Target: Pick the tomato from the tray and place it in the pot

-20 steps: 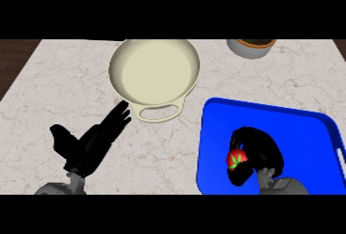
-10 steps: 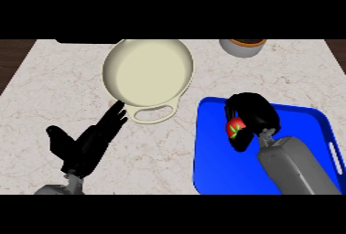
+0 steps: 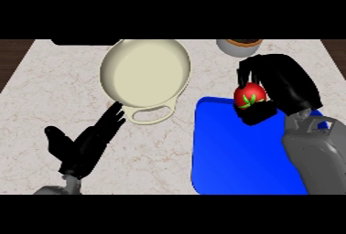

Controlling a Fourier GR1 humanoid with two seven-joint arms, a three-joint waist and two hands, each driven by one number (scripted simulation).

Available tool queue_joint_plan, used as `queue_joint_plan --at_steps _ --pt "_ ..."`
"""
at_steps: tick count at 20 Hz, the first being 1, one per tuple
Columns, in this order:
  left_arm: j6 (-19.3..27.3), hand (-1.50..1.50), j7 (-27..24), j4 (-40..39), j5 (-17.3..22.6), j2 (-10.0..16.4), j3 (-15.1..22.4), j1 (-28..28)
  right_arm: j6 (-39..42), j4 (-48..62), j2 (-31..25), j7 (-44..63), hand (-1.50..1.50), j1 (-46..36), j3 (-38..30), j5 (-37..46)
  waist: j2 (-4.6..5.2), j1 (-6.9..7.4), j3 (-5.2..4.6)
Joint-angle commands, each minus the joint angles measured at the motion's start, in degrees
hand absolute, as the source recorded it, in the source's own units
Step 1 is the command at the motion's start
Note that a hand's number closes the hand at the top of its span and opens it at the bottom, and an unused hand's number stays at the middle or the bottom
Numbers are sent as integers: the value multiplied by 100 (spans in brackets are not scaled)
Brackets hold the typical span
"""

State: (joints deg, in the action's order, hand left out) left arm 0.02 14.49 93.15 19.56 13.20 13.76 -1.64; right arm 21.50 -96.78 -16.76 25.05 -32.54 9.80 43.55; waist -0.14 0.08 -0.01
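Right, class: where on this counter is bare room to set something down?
Bare counter left of the pot; a strip between the left hand and the tray, whose near floor is bare. Crowded around the right hand, tomato and bowl.

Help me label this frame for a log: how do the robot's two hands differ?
The left hand is open, fingers straight and holding nothing; the right hand has its fingers curled round the tomato. The left hand is over the counter near the pot handle; the right hand is over the tray at its far edge. Both are black, on grey forearms.
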Motion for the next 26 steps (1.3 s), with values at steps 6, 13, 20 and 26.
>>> queue_joint_plan --at_steps 6,13,20,26 --pt "45 0 216 351 -161 -112 153 99 210 139 586 250 150 -1605 -866 -901 14 91 0" --pt "-144 0 91 -44 -147 -239 -42 -65 -56 1388 1090 644 150 -2921 -851 -726 23 72 -3" --pt "-301 0 -155 -274 -178 -178 -271 -103 -686 3406 1332 36 150 -4020 -1073 -570 52 139 -5" --pt "-316 0 118 -3 -198 -282 -66 -84 -1436 5091 1544 -959 150 -4582 -1147 -357 85 239 -6"
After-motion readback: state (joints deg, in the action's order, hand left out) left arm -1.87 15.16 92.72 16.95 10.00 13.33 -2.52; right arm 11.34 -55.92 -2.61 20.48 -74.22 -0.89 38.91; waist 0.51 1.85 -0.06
